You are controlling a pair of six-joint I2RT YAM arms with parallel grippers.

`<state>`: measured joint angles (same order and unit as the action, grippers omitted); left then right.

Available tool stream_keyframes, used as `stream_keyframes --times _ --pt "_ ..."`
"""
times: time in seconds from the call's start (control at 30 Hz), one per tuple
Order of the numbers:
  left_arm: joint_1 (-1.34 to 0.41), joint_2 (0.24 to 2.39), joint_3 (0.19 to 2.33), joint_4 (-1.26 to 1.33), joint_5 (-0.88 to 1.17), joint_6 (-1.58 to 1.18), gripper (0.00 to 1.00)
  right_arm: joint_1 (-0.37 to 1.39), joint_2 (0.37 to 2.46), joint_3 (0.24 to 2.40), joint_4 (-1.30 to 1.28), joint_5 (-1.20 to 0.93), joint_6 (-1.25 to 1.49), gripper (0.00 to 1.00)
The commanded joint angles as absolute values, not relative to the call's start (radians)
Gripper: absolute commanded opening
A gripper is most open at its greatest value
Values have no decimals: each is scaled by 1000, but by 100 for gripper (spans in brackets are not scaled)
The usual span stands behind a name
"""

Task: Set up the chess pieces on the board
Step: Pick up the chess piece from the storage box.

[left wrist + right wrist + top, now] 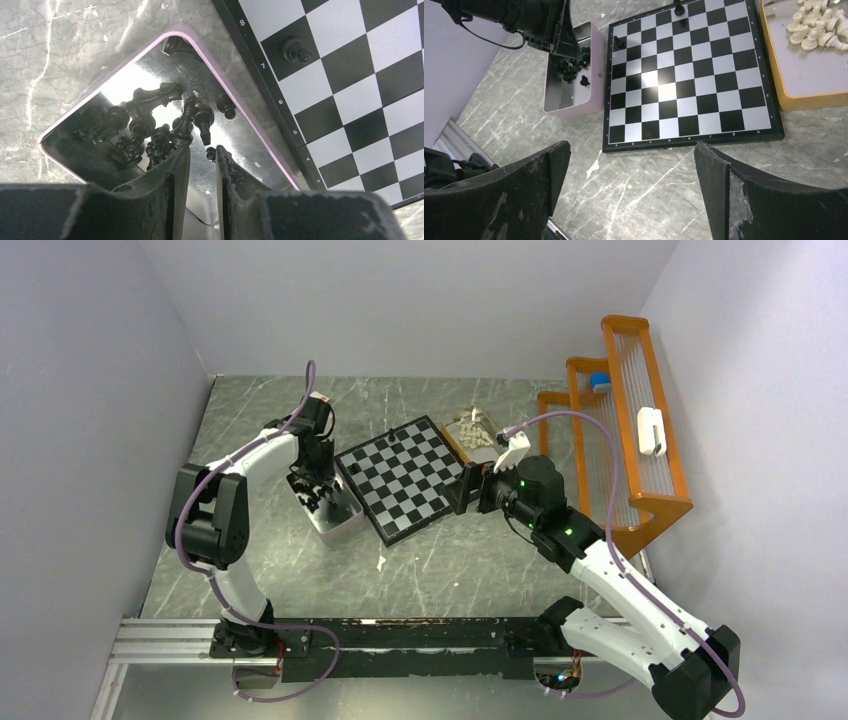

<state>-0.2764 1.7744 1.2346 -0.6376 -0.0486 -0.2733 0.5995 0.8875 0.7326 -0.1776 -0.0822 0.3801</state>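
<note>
The board (405, 475) lies tilted mid-table. Two black chess pieces stand on it (618, 42) (679, 9); one shows on a dark square (297, 50). Several more black ones lie heaped (150, 115) in a pink box (250, 125) left of the board. My left gripper (202, 149) reaches down into that box, its jaws a narrow gap apart with bare metal floor between them. A small pawn (211, 153) lies just off its right fingertip. My right gripper (631, 152) hangs wide open above bare table in front of the board's near edge.
A tan tray (774, 80) with several cream-white pieces (819, 25) sits right of the board. An orange stepped rack (620, 440) stands at the far right. Walls close in on both sides of the grey marble table (450, 570).
</note>
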Motion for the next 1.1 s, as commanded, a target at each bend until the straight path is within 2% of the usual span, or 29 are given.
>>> stream_keyframes --times 0.0,0.8,1.07 --pt "-270 1770 1243 -634 -82 -293 31 600 876 724 -160 -86 373 100" --pt "-270 1844 1272 -601 -64 -268 28 600 868 718 -157 -82 369 100" --pt "-269 1816 1270 -614 -68 -266 13 600 866 715 -160 -81 368 100"
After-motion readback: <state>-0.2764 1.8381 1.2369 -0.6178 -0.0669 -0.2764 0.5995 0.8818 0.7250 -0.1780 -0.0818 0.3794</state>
